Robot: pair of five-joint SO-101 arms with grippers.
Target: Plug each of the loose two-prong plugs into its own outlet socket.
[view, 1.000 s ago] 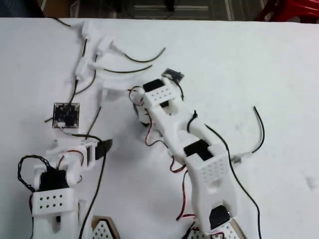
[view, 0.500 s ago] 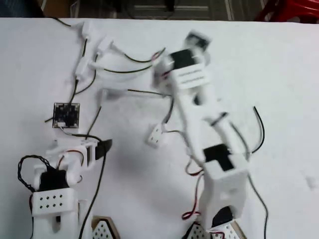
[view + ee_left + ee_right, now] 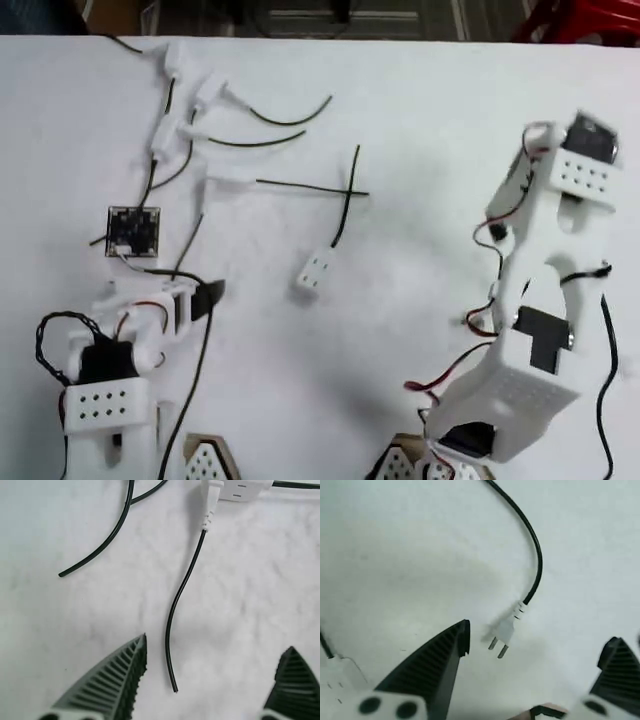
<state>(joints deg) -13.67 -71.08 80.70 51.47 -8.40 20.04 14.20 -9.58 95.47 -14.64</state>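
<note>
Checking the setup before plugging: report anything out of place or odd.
Nothing looks damaged. The white socket block lies askew mid-table, its cord crossing another cord. The small dark square board at the left is the left arm's wrist camera. A two-prong plug lies loose under the right pincer.

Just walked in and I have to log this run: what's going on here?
This is a plug-into-socket job on a white table. The right gripper hangs open over a corded white two-prong plug, which lies free on the table, not grasped. The left gripper is open too, above the loose end of a black cord leading from a white connector. Neither holds anything yet.
</note>
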